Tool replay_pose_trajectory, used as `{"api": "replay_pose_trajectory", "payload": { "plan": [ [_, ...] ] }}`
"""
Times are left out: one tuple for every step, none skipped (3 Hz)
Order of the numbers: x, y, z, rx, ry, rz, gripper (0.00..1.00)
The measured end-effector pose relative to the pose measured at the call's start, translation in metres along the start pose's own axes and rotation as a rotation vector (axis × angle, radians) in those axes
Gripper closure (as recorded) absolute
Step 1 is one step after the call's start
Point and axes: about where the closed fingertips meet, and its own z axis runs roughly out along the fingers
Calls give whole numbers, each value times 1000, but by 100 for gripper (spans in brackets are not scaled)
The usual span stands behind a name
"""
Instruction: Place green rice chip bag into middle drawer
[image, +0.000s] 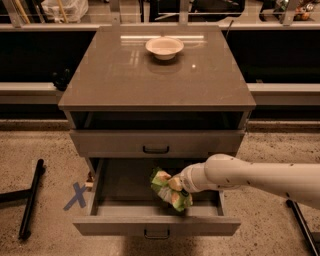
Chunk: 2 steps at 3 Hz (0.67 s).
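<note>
The green rice chip bag (162, 178) is crumpled, light green with tan chips pictured, and sits low inside the open middle drawer (156, 226), right of its centre. My gripper (176, 186) reaches in from the right at the end of the white arm (250, 176) and is opening at the bag. The bag hides most of the fingers. I cannot tell whether the bag touches the drawer floor. The drawer is pulled fully out, and its dark bar handle shows on the front panel.
The grey drawer front (156, 143) above is shut. A white bowl (164, 47) stands on the cabinet top (110, 75). A blue tape X (76, 196) and a black bar (30, 200) lie on the floor to the left. Another black bar (302, 225) lies to the right.
</note>
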Motion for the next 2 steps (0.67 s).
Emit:
{"api": "replay_pose_trajectory", "payload": {
  "plan": [
    [10,-26,12,38,-27,57,59],
    [12,-51,19,65,-61,93,28]
  ]
}}
